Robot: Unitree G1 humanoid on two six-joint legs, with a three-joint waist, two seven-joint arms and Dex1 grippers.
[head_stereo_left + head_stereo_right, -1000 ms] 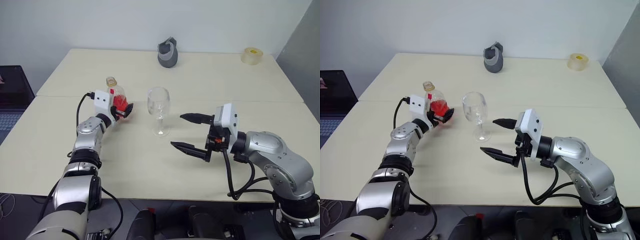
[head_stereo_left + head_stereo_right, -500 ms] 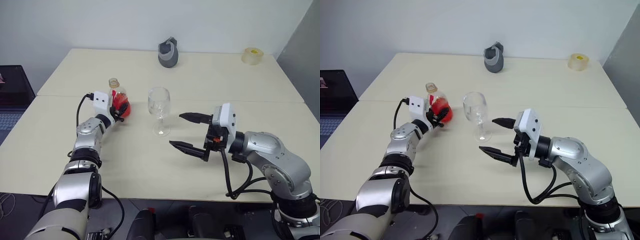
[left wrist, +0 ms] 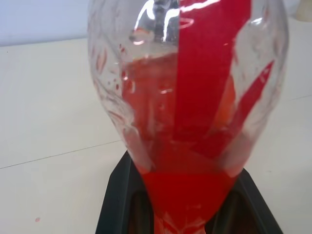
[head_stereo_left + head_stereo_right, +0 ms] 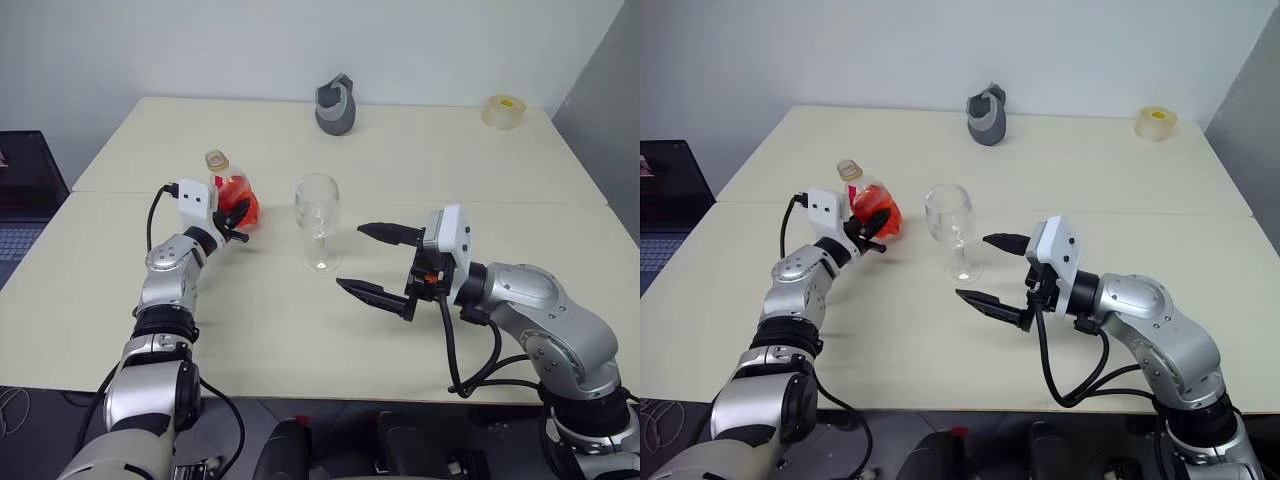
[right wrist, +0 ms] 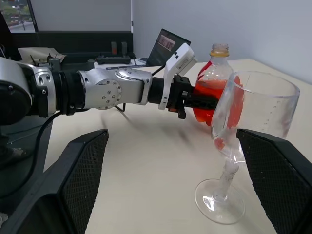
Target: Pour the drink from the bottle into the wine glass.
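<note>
I have the bottle clamped in my left gripper, its black fingers closed on the lower body. The bottle leans a little, its open neck toward 11 o'clock, and the red drink pools in the lower part. It sits at about 9 o'clock from the wine glass, close but apart. The glass stands upright and empty on the table. At 3 to 4 o'clock from the glass I see my right gripper, fingers spread wide and empty, pointing at the glass. Far back on the table, a grey jug at 12 o'clock and a tape roll at 1 o'clock.
</note>
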